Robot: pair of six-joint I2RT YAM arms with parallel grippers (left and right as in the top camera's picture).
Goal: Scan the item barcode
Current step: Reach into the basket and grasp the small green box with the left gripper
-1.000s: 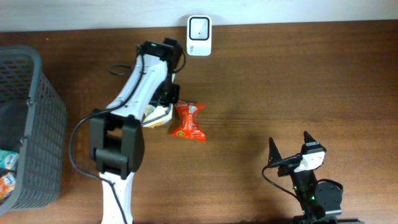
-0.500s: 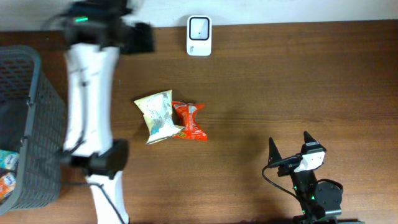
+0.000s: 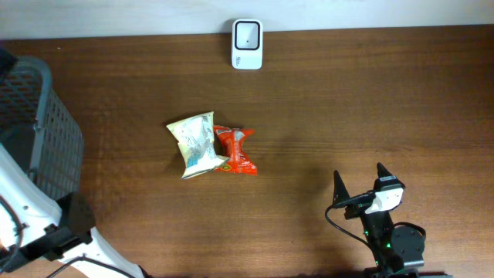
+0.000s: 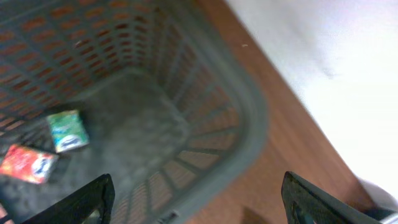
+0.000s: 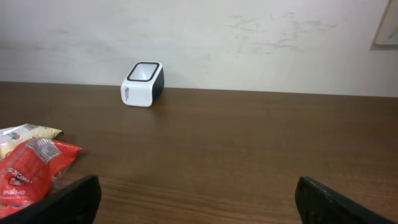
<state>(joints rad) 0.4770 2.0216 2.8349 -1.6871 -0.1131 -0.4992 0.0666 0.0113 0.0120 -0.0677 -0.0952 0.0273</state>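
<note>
Green packet (image 4: 67, 130) and red packet (image 4: 28, 163) are seen in the basket (image 4: 258, 124) at the left edge of the desk (image 3: 347, 100); judged light, crinkly, best pinched at a sealed end. Held wide, empty: left end effector (image 4: 202, 202), right end effector (image 5: 196, 199).

Two snack packets lie near the middle of the tabletop (image 3: 370, 116): one pale packet (image 3: 197, 144) and one red packet (image 3: 236, 150). One white barcode scanner (image 3: 247, 45) stands at the far edge. One grey basket (image 3: 58, 131) at the left edge holds two small pouches: one green pouch (image 4: 67, 130) and one orange-red pouch (image 4: 28, 163).
</note>
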